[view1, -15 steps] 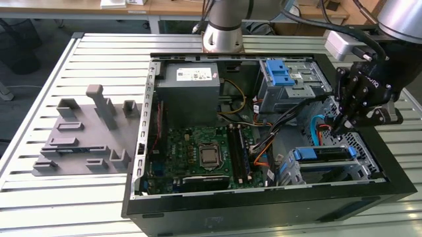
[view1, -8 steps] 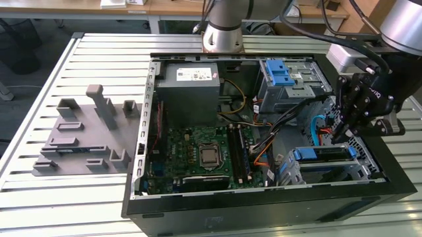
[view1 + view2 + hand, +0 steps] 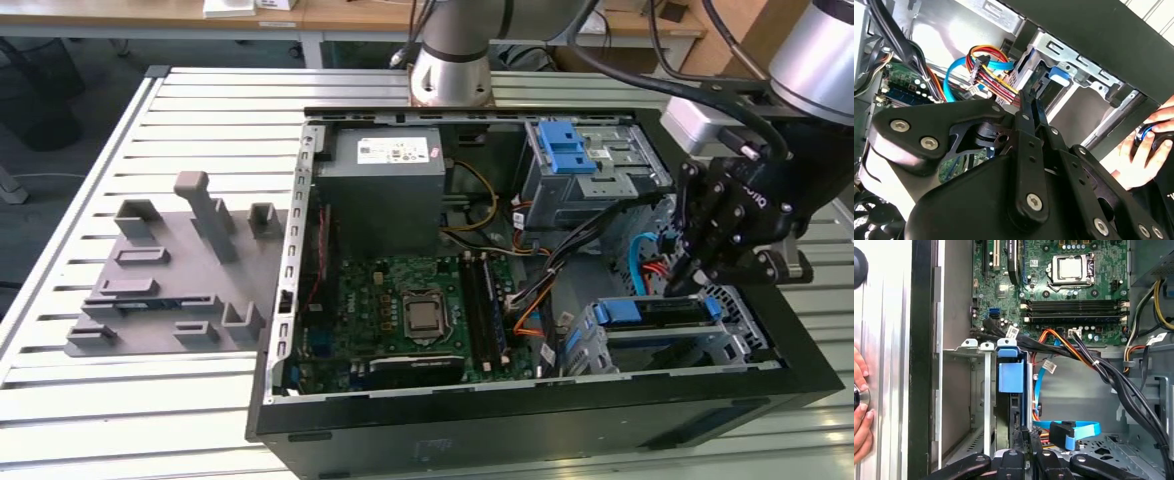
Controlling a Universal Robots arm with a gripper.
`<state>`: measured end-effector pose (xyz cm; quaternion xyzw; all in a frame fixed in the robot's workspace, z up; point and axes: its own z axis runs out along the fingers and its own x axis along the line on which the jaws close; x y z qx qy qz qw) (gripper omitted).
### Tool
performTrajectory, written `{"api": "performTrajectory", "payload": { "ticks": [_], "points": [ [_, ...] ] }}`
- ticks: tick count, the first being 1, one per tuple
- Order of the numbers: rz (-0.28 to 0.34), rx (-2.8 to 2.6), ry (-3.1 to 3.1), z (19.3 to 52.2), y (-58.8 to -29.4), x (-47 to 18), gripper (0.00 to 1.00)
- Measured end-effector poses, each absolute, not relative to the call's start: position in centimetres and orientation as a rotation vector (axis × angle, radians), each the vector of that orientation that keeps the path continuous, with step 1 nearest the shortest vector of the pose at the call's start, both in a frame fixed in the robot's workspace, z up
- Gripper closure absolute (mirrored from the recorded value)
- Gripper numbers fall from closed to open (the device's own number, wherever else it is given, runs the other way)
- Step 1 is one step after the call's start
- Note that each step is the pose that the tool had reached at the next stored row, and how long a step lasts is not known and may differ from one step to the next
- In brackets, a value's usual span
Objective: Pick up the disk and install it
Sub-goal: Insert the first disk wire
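The disk (image 3: 650,312) sits on edge in the lower drive bay of the open computer case (image 3: 534,420), at the exterior view's right. In the first wrist view its blue plastic frame (image 3: 1011,376) stands between the bay's silver rails. My gripper (image 3: 683,280) hangs just above the disk's far end. In both wrist views its black fingers (image 3: 1026,107) meet at a narrow tip, nearly shut, most likely with something between them. The tip (image 3: 1026,436) is at the disk's end, close to a blue tab (image 3: 1058,75); I cannot tell whether they touch.
A grey power supply box (image 3: 387,190) and a silver cage with a blue latch (image 3: 577,150) fill the case's back. Blue, red and black cables (image 3: 1074,430) run beside the bay. A person's hand (image 3: 860,405) rests outside the case wall. A grey fixture (image 3: 174,270) lies at the exterior view's left.
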<state>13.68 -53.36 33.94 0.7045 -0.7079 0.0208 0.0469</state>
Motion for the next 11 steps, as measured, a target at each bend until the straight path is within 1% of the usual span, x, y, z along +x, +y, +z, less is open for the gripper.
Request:
{"api": "performTrajectory", "payload": {
  "ticks": [11],
  "points": [
    [0.059, 2.143, -2.163, 33.7, -53.83, 14.05, 0.84]
  ]
}}
